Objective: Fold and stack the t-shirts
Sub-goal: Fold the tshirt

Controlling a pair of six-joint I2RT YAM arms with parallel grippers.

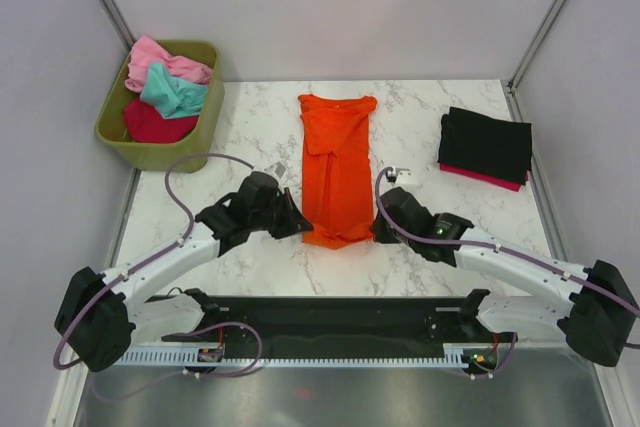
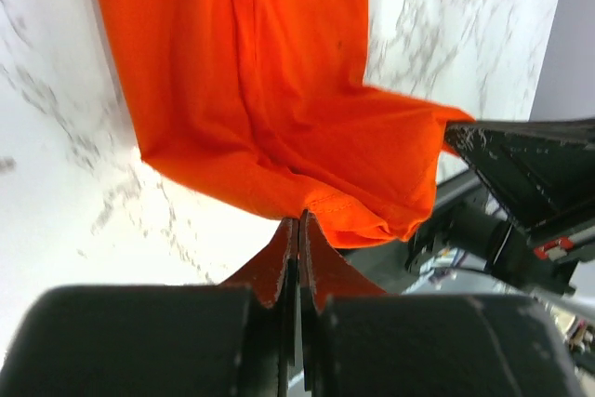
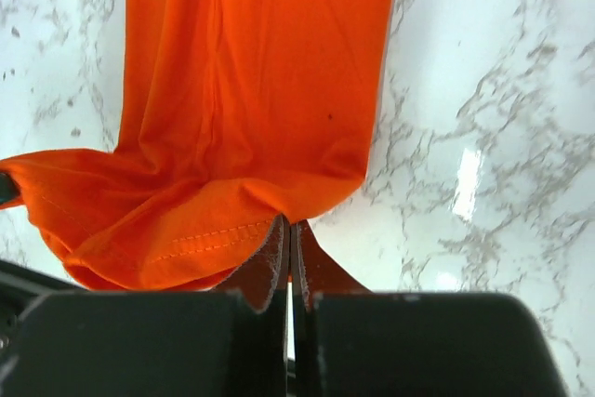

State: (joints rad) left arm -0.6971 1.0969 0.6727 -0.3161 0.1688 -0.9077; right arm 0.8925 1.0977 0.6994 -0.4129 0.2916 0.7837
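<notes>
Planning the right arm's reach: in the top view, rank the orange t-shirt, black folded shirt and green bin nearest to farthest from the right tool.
1. orange t-shirt: centre, its hem pinched in the right tool.
2. black folded shirt: far right.
3. green bin: far left corner.

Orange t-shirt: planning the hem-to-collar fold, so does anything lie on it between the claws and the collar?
Nothing visible does. The left claw and right claw pinch the near hem; beyond them the orange t-shirt lies bare up to its collar.
</notes>
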